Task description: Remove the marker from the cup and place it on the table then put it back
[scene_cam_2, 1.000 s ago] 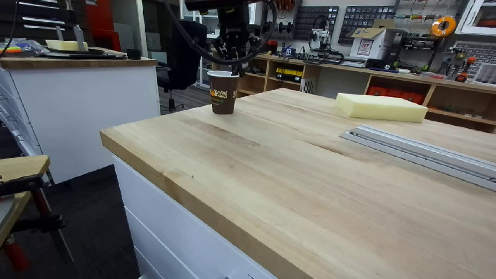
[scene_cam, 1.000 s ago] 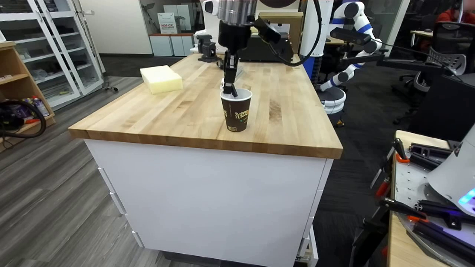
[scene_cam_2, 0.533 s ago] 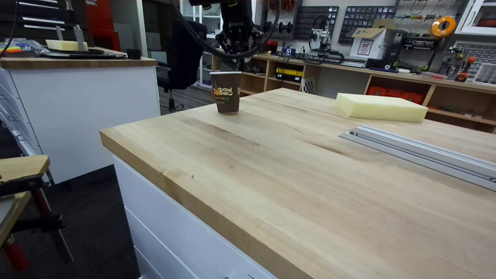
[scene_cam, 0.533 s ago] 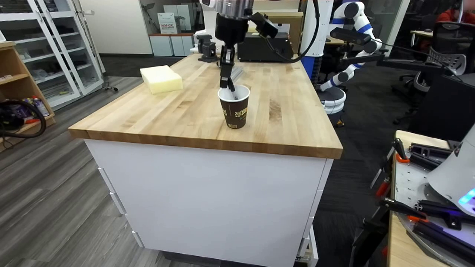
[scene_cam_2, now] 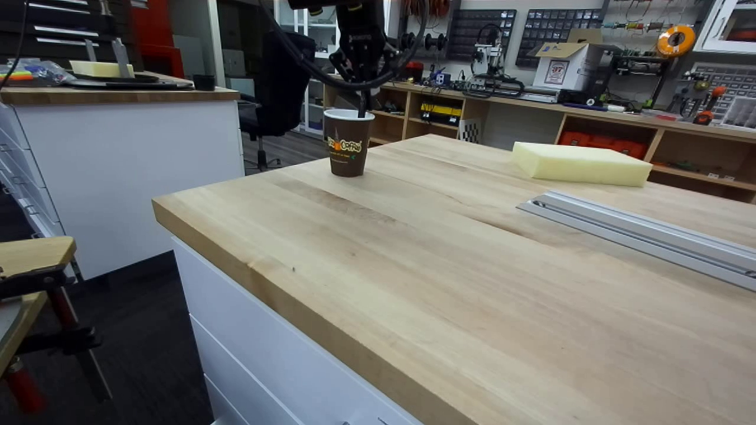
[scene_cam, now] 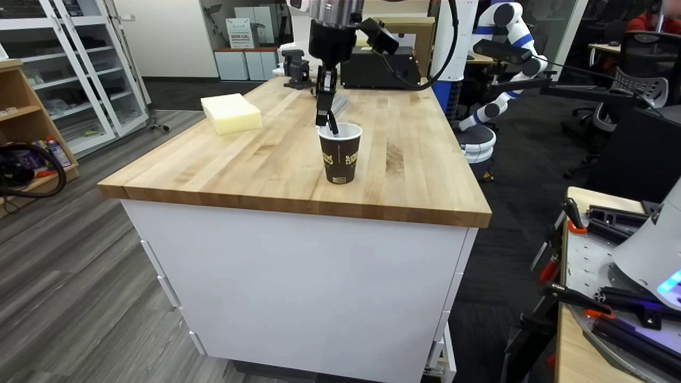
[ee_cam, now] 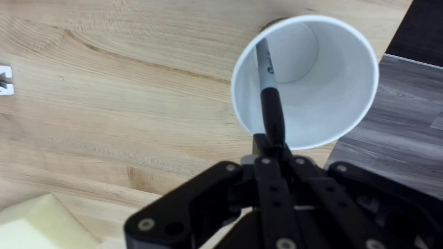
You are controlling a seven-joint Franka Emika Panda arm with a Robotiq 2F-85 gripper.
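The gripper [ee_cam: 273, 148] pinches the dark end of a marker [ee_cam: 269, 88] leaning inside a paper cup [ee_cam: 328, 103], upper right in the wrist view, leaving unclear whether its trip to the table [ee_cam: 121, 103] lies ahead or only final release remains.

Soft, bright light across the table [scene_cam: 420, 175]

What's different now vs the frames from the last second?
The gripper has risen slightly. The cup has slid a little back from the near edge of the table in an exterior view; tilted half a second ago, it now stands upright. The gripper looks shut on the marker, lower part inside the cup; when it took hold isn't clear. Yellow block and metal rail unchanged.
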